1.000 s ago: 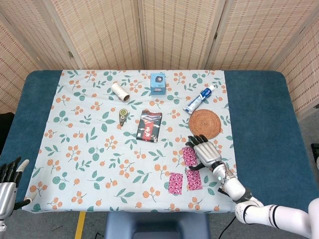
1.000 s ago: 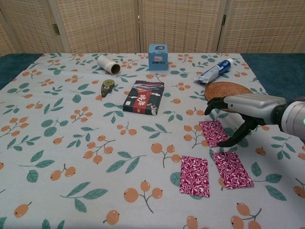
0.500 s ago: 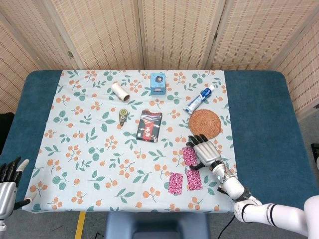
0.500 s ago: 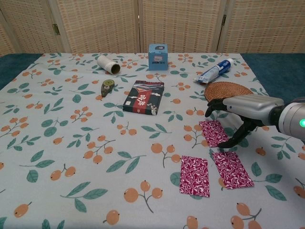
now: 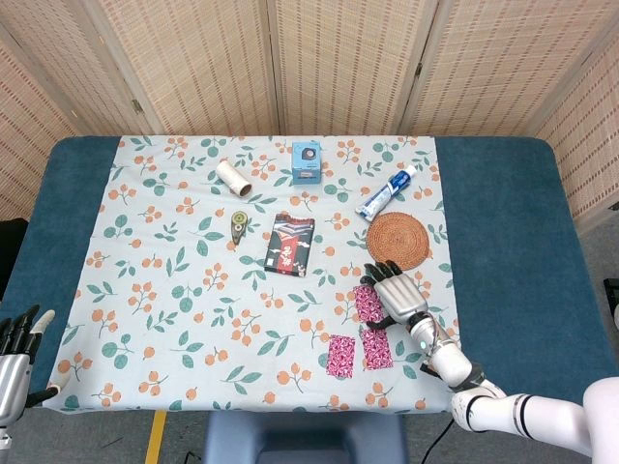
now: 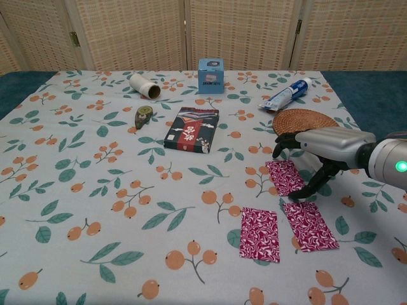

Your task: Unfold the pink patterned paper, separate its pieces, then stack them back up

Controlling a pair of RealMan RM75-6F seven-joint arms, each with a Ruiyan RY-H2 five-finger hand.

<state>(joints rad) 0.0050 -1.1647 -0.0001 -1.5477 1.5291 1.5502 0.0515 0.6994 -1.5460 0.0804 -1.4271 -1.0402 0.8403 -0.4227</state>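
Lighting: bright, even and diffuse on both my feeds, apparently from overhead. Shadows: soft and short; I see a faint one under the right hand. Glare: mild sheen on that hand's metal back. Focus: sharp across the tabletop in both views. Distortion: I note slight bowing of tabletop edges in the head view.

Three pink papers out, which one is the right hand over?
The far paper, the one nearest the woven coaster. The right hand arches over it; the other two papers lie side by side nearer the table edge.
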